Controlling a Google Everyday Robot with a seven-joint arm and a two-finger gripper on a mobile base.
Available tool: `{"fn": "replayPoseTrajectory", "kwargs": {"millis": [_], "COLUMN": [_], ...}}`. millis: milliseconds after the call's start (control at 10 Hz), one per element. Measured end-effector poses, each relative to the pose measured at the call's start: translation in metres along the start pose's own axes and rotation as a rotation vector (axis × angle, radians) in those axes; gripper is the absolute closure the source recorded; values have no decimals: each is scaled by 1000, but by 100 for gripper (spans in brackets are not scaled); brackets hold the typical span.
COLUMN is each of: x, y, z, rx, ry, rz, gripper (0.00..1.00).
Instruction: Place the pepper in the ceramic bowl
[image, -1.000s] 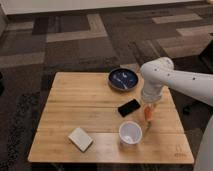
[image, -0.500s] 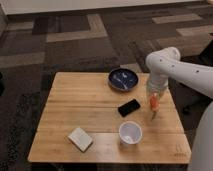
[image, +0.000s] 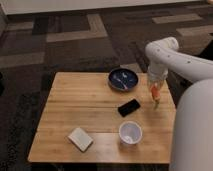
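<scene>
The pepper (image: 156, 95), small, orange-red and tapered, hangs point down from my gripper (image: 155, 90), which is shut on its upper end above the right side of the wooden table (image: 85, 100). The ceramic bowl (image: 124, 79), shallow, dark blue-grey with pale marks inside, sits at the table's far edge, to the left of the gripper and slightly further back. The white arm (image: 170, 57) reaches in from the right.
A black phone (image: 129, 107) lies just left of and below the pepper. A white translucent plastic cup (image: 130, 133) stands near the front edge. A pale rectangular block (image: 80, 139) lies at the front left. Dark patterned carpet surrounds the table.
The gripper has lifted the pepper off the spot near the cup and carried it up and toward the far right side of the table, closer to the bowl.
</scene>
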Motion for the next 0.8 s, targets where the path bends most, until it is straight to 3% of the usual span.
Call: {"fn": "replayPoseTrajectory", "kwargs": {"millis": [800], "x": [-9], "y": [0], "z": [2], "rx": [-3], "ry": [-6], "rz": [-9], "gripper": [100]}}
